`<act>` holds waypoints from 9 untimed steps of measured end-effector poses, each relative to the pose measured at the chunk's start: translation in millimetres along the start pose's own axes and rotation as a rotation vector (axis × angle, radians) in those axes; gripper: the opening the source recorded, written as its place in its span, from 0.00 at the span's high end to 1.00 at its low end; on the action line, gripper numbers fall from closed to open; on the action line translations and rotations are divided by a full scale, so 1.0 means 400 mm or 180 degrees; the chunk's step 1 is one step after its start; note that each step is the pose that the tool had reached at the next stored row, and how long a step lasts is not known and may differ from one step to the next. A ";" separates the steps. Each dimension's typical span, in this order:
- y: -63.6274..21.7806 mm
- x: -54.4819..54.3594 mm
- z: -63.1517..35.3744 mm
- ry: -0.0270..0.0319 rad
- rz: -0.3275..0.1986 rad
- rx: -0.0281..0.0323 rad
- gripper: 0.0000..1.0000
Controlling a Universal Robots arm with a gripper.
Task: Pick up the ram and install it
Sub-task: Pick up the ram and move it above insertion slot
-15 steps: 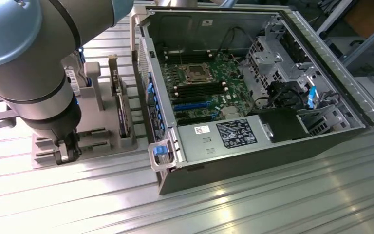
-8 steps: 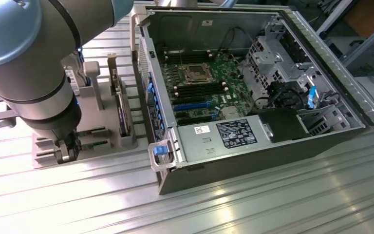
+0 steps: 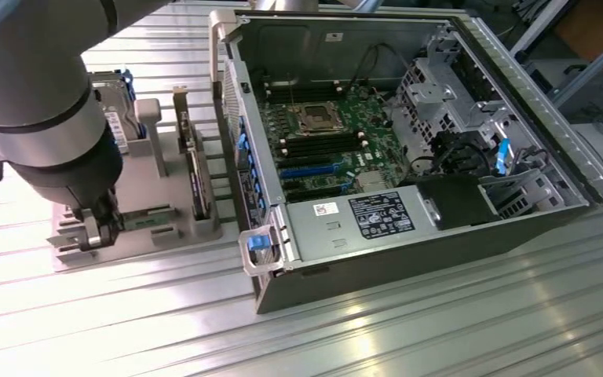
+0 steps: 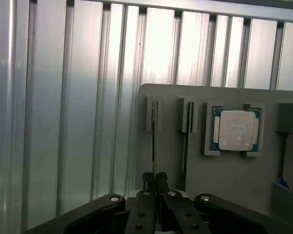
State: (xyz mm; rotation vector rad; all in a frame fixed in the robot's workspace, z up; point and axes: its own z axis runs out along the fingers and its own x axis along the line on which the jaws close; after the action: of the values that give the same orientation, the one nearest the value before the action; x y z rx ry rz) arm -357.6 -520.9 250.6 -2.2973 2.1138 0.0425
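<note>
**Ribbed metal table (image 3: pixel 407 330), gripper (image 4: pixel 155 181) down on the ram (image 4: pixel 154 141)**

The table is bare ribbed aluminium. A grey holder (image 4: pixel 234 180) for parts lies on it under the arm, and an open computer case (image 3: pixel 553 212) stands well apart from the gripper, toward the exterior view's right.

The step in hand looks like the pick-up. In the wrist view the two fingertips are drawn close together with the ram's thin upper edge between them, so I judge the gripper clenched on the ram. The ram is held edge-on above its slot in the holder and runs straight away from the fingers.

To do this step well, the pinch should sit square across the board, on the bare edge and not on the chips. The pull should follow the line of the slot with no twist, since a thin board held at one spot will lever and bind if it is tilted. A second stick (image 4: pixel 185 146) stands in the neighbouring slot just beside the gripper, so there is little room for sideways drift. The CPU chip (image 4: pixel 236 129) lies further off on the same holder, clear of the fingers.
</note>
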 end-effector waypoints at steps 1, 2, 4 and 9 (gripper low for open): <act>0.000 -0.001 -0.023 0.0000 0.0000 0.0000 0.88; 0.000 -0.001 -0.036 0.0000 0.0000 0.0000 0.88; 0.000 -0.002 -0.075 0.0000 0.0000 0.0000 0.88; 0.001 -0.006 -0.170 0.0000 0.0000 0.0000 0.88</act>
State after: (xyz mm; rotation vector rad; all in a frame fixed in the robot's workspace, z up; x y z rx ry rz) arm -357.6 -520.9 318.6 -2.2974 2.1138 0.0425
